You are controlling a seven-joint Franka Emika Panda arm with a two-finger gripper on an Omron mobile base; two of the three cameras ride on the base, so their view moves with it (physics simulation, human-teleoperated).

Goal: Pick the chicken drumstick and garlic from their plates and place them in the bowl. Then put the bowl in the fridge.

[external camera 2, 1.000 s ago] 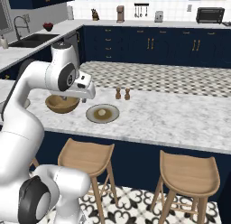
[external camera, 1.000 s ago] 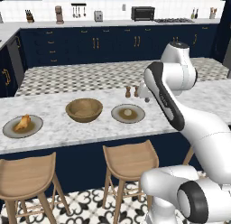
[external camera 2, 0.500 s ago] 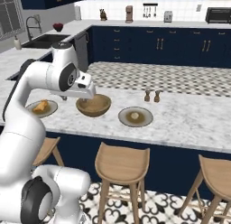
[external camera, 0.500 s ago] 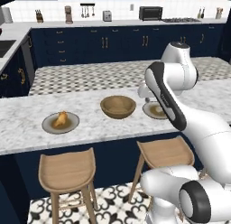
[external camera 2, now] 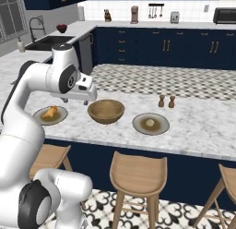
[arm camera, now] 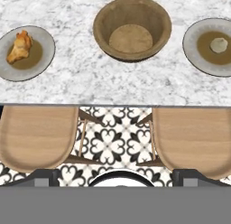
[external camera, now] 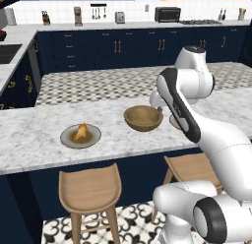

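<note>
On the marble counter (external camera: 39,135), left base view: chicken drumstick (external camera: 81,132) on left plate (external camera: 69,139), bowl (external camera: 142,117) empty. Right base view: garlic (external camera 2: 150,123) on right plate (external camera 2: 161,128); gripper (external camera 2: 87,95) beside the bowl. Hand view: fingers (arm camera: 43,177) spread wide, holding nothing.

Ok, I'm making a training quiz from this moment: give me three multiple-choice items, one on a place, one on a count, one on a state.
1. The bowl sits:
A. between the two plates
B. on a stool
C. in the sink

2. How many shakers stand on the counter?
A. none
B. two
C. five

3. The bowl is:
A. empty
B. holding the garlic
C. overturned

Answers:
1 A, with the drumstick's plate and the garlic's plate on either side.
2 B, a pair of shakers in the right base view.
3 A, only bare wood shows inside it.
</note>
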